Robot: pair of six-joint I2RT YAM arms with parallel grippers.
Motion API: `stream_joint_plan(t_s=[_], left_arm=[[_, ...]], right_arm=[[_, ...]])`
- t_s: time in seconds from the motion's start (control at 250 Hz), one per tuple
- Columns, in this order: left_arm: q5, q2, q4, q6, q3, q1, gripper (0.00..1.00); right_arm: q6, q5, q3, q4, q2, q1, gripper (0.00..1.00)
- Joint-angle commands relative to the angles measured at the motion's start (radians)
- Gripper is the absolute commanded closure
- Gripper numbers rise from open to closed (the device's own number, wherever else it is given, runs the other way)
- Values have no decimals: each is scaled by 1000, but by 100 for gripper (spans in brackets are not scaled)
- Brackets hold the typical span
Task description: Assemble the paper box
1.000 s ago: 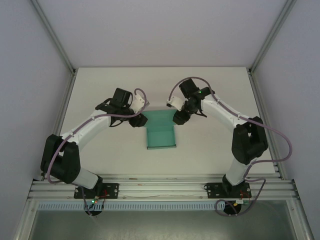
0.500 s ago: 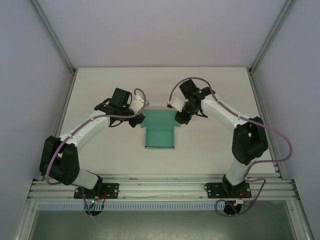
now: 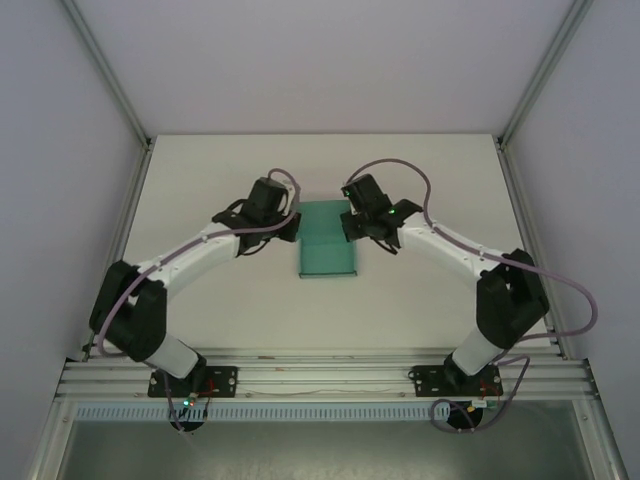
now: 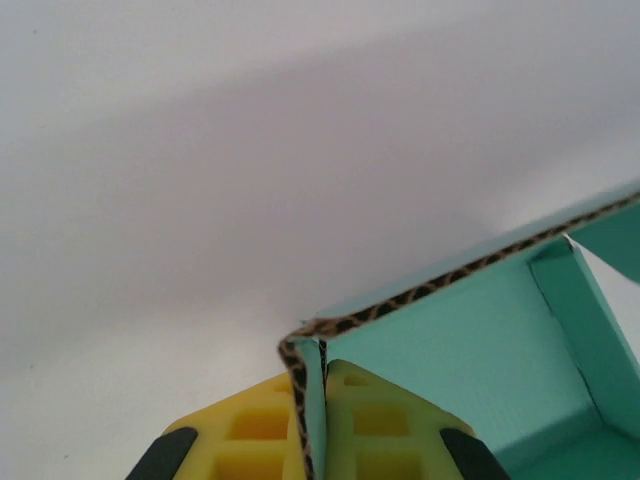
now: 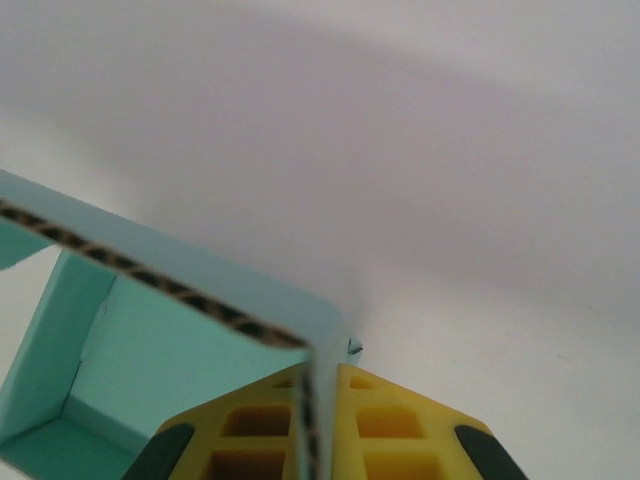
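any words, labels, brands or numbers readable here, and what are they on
None can be read in these views.
paper box: plain teal faces with a brown mottled cut edge, no print.
left tool and right tool: plain yellow with black, no marks.
table: bare white, no labels.

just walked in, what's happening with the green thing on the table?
Both arms are on the teal paper box at the middle of the table. The left fingers are shut on a flap at its left side, the right fingers on one at its right. A wall stands raised between the pinched flaps, and the near part is a tray with its walls already up, but the box is only partly formed.
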Motion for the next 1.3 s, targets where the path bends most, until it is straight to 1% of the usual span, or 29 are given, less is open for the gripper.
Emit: stream_joint_plan(t_s=[0.0,0.04,0.096,0.152,0.244,0.476,0.564,0.684,0.811,0.923,1.007,1.163,1.211,1.267,1.295], left_arm=[[-75,56,69,-163,52,-59,100],[-75,68,93,-199,48,-61,100],[-64,83,114,-227,50,-62,100],[-68,100,124,-248,60,-61,100],[-70,121,108,-273,92,-61,100],[-18,124,183,-308,76,-70,100],[-14,128,191,-311,74,-72,100],[-15,131,195,-310,61,-77,100],[-3,104,260,-297,-33,-88,100],[-9,71,343,-267,-145,-107,100],[-5,59,375,-263,-200,-113,100],[-34,23,349,-255,-262,-118,100],[-28,4,353,-257,-281,-118,95],[-5,-24,368,-258,-302,-117,82],[3,-38,368,-265,-310,-118,79]], right_arm=[[220,149,-1,166,31,45,94],[267,167,-13,194,38,48,95],[300,141,-43,264,44,52,95],[334,139,-63,317,53,58,95],[370,165,-72,340,69,61,94],[376,256,-119,416,65,87,94],[381,269,-116,414,74,98,94],[369,326,-124,432,82,119,94],[343,413,-180,474,74,154,94],[287,463,-280,595,61,185,94],[288,461,-343,655,52,188,94],[259,461,-444,750,15,198,94],[238,456,-471,780,10,202,93],[211,459,-493,795,11,211,94],[204,467,-500,790,13,217,93]])
